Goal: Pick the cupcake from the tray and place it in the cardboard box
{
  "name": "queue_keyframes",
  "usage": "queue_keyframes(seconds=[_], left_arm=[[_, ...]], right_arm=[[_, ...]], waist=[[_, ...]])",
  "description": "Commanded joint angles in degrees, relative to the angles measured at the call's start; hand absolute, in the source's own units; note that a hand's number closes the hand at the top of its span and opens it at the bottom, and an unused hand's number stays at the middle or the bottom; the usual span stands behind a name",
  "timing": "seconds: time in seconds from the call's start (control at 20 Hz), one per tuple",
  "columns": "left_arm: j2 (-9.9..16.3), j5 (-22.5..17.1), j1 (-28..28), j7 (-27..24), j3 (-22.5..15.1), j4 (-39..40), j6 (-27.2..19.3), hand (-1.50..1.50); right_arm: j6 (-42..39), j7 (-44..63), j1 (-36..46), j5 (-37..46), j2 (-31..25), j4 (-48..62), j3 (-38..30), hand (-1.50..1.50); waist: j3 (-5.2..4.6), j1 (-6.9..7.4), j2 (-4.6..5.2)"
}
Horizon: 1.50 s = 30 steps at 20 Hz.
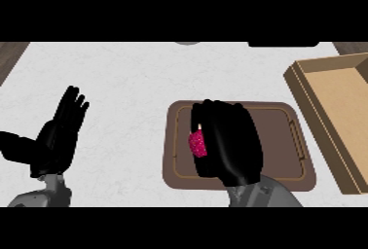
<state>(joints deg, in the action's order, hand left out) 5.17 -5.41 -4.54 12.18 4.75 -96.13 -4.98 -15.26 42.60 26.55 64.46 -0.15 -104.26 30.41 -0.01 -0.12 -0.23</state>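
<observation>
A pink cupcake [197, 144] sits on the brown tray [287, 179] in the middle of the white counter. My right hand [233, 141] lies over it with fingers bent round it, hiding most of the cupcake. Only a pink sliver shows at the hand's left edge, beside the thumb. The fingers look curled round the cupcake. The open cardboard box [336, 121] stands to the right of the tray, long side running away from me. My left hand [57, 136] rests open at the left, fingers up.
A grey round thing [187, 43] and a black object [283, 44] peek in at the counter's far edge. Dark wood shows at the far left corner [10, 56]. Bare white counter lies between the left hand and the tray.
</observation>
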Motion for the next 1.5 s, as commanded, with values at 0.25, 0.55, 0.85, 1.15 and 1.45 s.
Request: queue_keyframes(seconds=[0.25, 0.55, 0.85, 1.15, 1.45], left_arm=[[0.4, -0.1, -2.6, 1.7, 0.7, 0.9, -0.7, 0.00], [-0.6, 0.3, -0.6, -1.8, -0.1, 2.4, 0.3, 0.00], [0.5, -0.1, -4.1, 1.7, 1.0, 2.1, -0.4, 0.00], [-0.9, 1.2, 0.0, -0.5, -1.4, 0.6, 0.3, 0.00], [-0.2, 0.9, -1.3, 4.9, -0.8, -4.9, -1.6, 0.00]], right_arm=[[2.6, 7.1, 6.0, 4.7, -2.4, -7.2, -13.6, 1.50], [-3.7, 9.1, 9.0, 1.8, -3.7, -9.3, -22.4, 1.50], [-0.9, -0.3, 4.8, -4.3, -11.8, -4.6, -33.9, 1.50], [3.8, -8.0, 7.0, -2.9, -21.1, 7.3, -41.3, 1.50], [8.8, -17.7, 5.1, -3.9, -26.6, 18.9, -44.9, 1.50]], waist=[[0.01, -0.25, 0.18], [0.00, 0.11, 0.18], [0.03, -0.04, 0.27], [0.01, 0.38, 0.39], [0.04, 0.44, 0.28]])
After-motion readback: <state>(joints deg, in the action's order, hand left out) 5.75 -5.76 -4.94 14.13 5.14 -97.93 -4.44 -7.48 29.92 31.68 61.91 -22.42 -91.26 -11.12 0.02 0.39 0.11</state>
